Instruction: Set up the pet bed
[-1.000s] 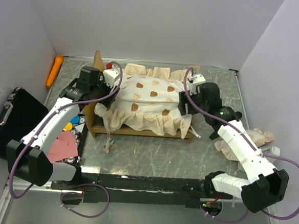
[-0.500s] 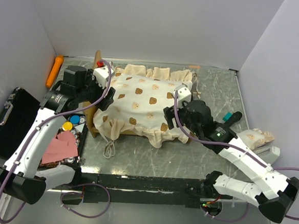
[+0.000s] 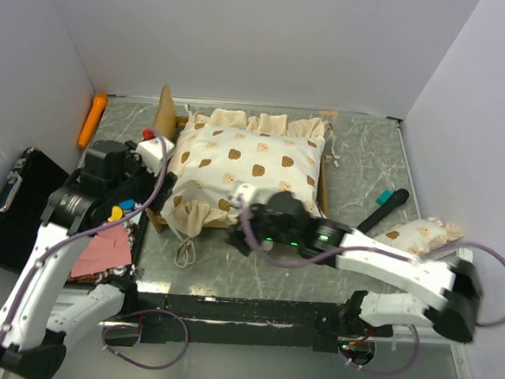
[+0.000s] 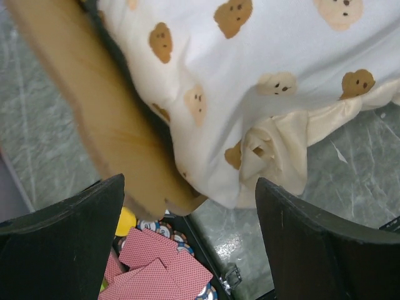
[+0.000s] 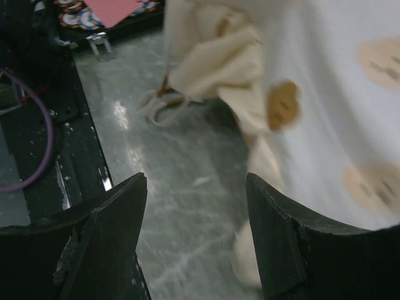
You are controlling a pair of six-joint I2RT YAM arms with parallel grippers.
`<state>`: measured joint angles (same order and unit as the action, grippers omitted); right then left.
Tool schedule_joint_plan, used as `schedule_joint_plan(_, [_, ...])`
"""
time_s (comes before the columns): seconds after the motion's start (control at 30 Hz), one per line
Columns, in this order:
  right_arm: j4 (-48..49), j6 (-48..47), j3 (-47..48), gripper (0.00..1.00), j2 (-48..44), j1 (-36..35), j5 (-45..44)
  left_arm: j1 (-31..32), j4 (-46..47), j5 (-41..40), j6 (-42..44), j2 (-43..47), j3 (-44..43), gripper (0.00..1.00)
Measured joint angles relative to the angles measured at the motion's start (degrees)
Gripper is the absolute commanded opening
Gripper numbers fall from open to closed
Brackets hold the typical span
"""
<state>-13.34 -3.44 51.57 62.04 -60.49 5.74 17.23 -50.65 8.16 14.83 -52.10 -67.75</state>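
The pet bed's wooden headboard (image 3: 165,114) stands at the left, and the cream bear-print mattress (image 3: 246,163) lies over the frame with its ruffle hanging over the front. The matching pillow (image 3: 418,234) lies on the table at the far right, apart from the bed. My left gripper (image 3: 162,186) hovers open by the bed's front left corner. In the left wrist view this gripper (image 4: 187,212) frames the headboard corner (image 4: 94,106) and ruffle (image 4: 275,150) without touching them. My right gripper (image 3: 239,228) is open at the bed's front edge. It (image 5: 197,206) has only table between its fingers, with the mattress (image 5: 337,94) to the right.
An open black case (image 3: 9,198) holding red cards (image 3: 105,249) and poker chips lies left of the bed. An orange tube-like object (image 3: 93,118) lies at the back left. A black marker (image 3: 381,207) rests right of the bed. Loose tie strings (image 3: 183,252) trail in front.
Both grippers have let go of the mattress, which now rests on the frame. The left gripper pulled back toward the near left; the right swept left along the bed's front.
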Motion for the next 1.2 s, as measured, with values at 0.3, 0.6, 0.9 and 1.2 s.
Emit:
schedule_joint_plan(0.3, [16.3, 4.2, 10.8, 0.63, 28.5, -4.7, 5.7, 0.0, -1.9, -5.7, -3.1, 10.5, 1.8, 0.84])
schedule_joint_plan(0.6, [20.2, 10.0, 3.4, 0.65, 25.0, -4.4, 1.6, -0.3, -4.2, -2.8, -2.4, 7.2, 6.3, 0.83])
schedule_joint_plan(0.9, [21.2, 7.2, -3.2, 0.66, 16.3, 0.4, 4.1, 0.7, -1.8, -6.1, 0.1, -2.5, 8.9, 0.77])
schedule_joint_plan(1.2, [22.6, 0.8, -1.7, 0.64, 22.3, 2.5, 9.7, 3.0, 11.4, -6.7, 1.1, -12.0, 9.0, 0.73])
